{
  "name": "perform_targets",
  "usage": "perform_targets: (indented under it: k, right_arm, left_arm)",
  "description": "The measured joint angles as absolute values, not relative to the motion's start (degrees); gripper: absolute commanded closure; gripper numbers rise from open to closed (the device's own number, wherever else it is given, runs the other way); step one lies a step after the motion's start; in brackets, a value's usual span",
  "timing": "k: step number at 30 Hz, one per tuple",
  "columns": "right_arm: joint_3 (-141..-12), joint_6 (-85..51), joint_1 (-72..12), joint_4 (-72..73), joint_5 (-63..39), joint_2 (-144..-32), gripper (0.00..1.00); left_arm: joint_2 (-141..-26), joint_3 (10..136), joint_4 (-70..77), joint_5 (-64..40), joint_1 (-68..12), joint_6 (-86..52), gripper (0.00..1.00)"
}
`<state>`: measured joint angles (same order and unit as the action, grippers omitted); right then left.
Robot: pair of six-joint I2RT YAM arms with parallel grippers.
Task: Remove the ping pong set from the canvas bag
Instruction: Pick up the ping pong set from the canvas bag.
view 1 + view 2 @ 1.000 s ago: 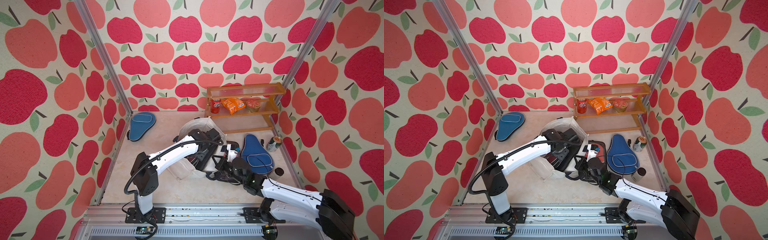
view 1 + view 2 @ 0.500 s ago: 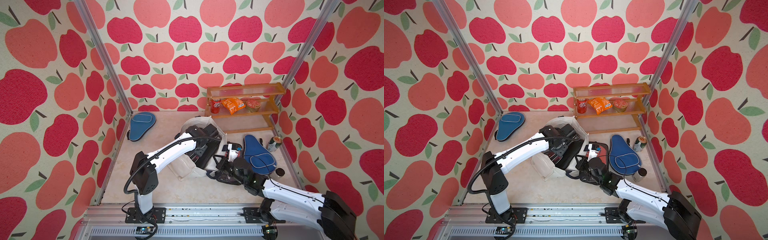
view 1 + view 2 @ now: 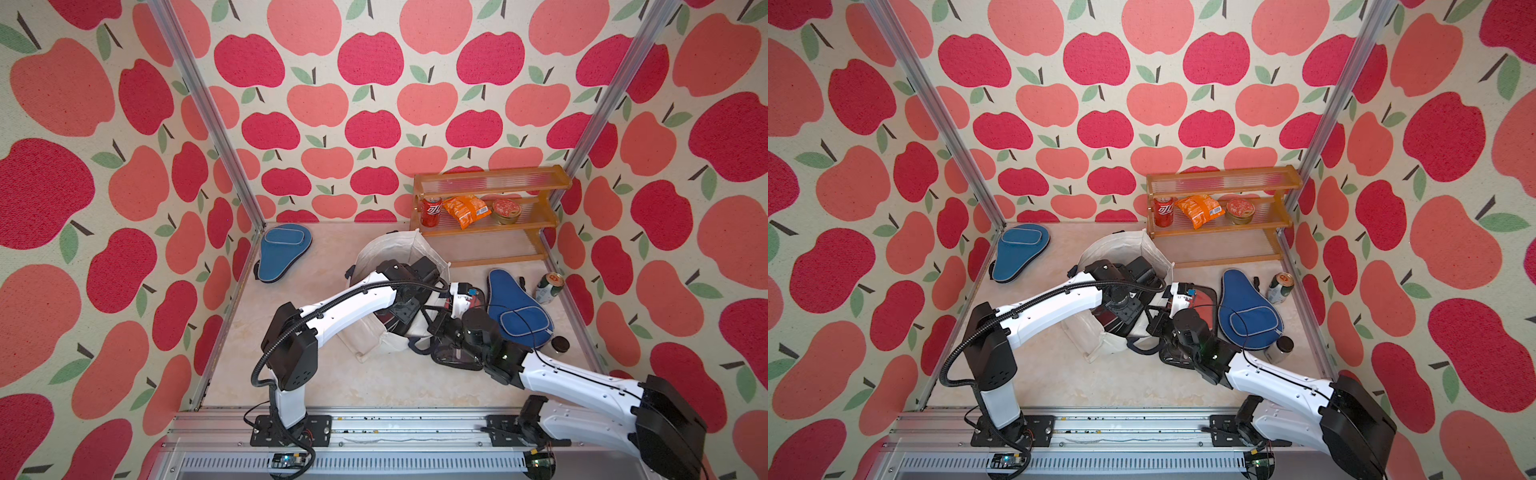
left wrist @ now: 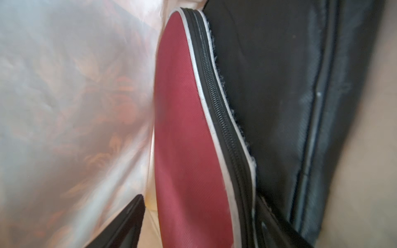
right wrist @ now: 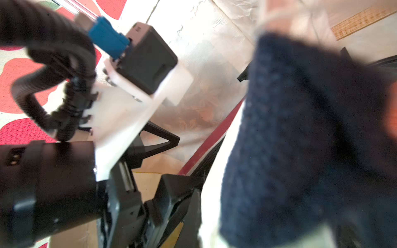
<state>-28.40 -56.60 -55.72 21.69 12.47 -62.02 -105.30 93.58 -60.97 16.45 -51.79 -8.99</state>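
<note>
Beige tabletop (image 3: 374, 386), apple-print walls (image 3: 370, 62). Canvas bag (image 3: 395, 253): right gripper (image 3: 434, 328) clenched on navy strap (image 5: 300, 139). Left gripper (image 3: 405, 311) spread astride maroon case (image 4: 187, 139); close on zip edge (image 4: 217, 120), draw straight out.

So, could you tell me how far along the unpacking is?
Out already: one blue case, a second blue case and a black-rimmed case. In hand: right gripper pinching the canvas bag's navy handle; open left gripper straddling the maroon case. Left: lifting it out.

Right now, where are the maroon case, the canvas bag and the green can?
maroon case (image 4: 189, 139): left wrist view, on its flat maroon face.
canvas bag (image 3: 395, 249): in a top view, on its off-white cloth wall.
green can (image 3: 547, 288): in a top view, on its side.
</note>
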Motion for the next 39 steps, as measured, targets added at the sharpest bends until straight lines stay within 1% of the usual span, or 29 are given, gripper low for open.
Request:
perform_targets:
  k: [4, 6, 7, 12, 14, 15, 20, 23, 31, 39]
  right_arm:
    - [-28.40, -55.99, -55.72, 21.30, 12.45, -62.00, 1.00]
    - [-28.40, -55.79, -55.72, 21.30, 12.47, -62.00, 1.00]
    - [-28.40, -55.75, -55.72, 21.32, 12.47, -62.00, 1.00]
    - [-28.40, -55.55, -55.72, 21.30, 12.47, -61.71, 1.00]
    - [-28.40, -55.55, -55.72, 21.28, 12.49, -61.63, 1.00]
    - [-28.40, -55.55, -55.72, 21.28, 12.49, -61.63, 1.00]
    - [-28.40, -55.53, -55.75, 21.39, 12.49, -61.63, 1.00]
    - [-28.40, -55.53, -55.75, 21.54, 12.49, -61.63, 1.00]
    - [-28.40, -55.51, -55.75, 23.70, 12.47, -63.26, 1.00]
    - [-28.60, -55.09, -55.75, 26.72, 12.29, -66.41, 1.00]
  left_arm:
    - [-104.97, 92.05, -60.07, 16.03, -51.72, -8.97, 0.23]
    - [-104.84, 91.83, -59.83, 15.73, -51.42, -9.02, 0.27]
    - [-104.84, 91.81, -59.68, 15.33, -51.20, -8.95, 0.31]
    - [-105.01, 91.88, -59.20, 14.66, -50.15, -8.34, 0.68]
    - [-105.01, 92.27, -59.40, 15.07, -49.67, -7.97, 0.78]
    - [-104.99, 92.79, -59.61, 15.68, -49.45, -7.68, 0.82]
    - [-104.75, 96.16, -60.38, 17.47, -47.81, -5.85, 0.91]
    - [-104.42, 96.38, -60.51, 16.93, -47.18, -5.39, 1.00]
    - [-100.40, 96.60, -59.99, 14.00, -45.98, -5.17, 1.00]
    - [-95.68, 99.77, -59.59, 11.55, -45.71, -5.19, 1.00]
